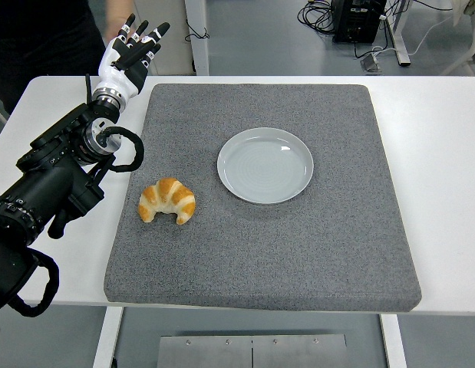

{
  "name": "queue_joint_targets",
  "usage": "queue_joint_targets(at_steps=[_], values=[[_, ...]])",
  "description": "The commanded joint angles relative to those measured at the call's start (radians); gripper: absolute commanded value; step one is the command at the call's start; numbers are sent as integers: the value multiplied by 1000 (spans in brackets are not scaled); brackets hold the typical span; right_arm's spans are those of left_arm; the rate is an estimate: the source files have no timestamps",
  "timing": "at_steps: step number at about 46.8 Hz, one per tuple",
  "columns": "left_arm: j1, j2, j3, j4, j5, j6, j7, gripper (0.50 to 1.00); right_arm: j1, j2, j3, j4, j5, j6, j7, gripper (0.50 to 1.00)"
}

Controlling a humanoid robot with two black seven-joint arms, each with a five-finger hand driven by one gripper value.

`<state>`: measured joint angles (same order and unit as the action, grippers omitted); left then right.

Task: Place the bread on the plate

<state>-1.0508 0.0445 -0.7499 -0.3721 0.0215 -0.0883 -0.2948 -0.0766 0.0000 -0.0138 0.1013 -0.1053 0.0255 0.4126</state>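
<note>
A golden croissant point(168, 201) lies on the grey mat point(298, 253) at its left side. A pale grey round plate point(265, 165) sits on the mat to the croissant's upper right, with nothing on it. My left hand point(130, 57) is raised at the table's far left corner, well beyond the croissant, fingers spread and holding nothing. The right arm does not show.
The grey mat covers most of the white table point(429, 153). A person in dark clothes point(37, 38) stands at the top left, right behind my left hand. Cables and desk legs show on the floor beyond the table.
</note>
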Motion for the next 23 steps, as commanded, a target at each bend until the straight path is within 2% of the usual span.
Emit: queue_joint_targets(at_steps=[1,9,23], values=[[2,0,-2,-2,-2,-1,-1,981,0,0,0,0,1,-1,0,1000],[3,0,0,-2,-2,1,-47,981,0,0,0,0,-1,1,0,1000],[6,0,6,-2,-3,10,-46,981,0,0,0,0,-1,-1,0,1000]])
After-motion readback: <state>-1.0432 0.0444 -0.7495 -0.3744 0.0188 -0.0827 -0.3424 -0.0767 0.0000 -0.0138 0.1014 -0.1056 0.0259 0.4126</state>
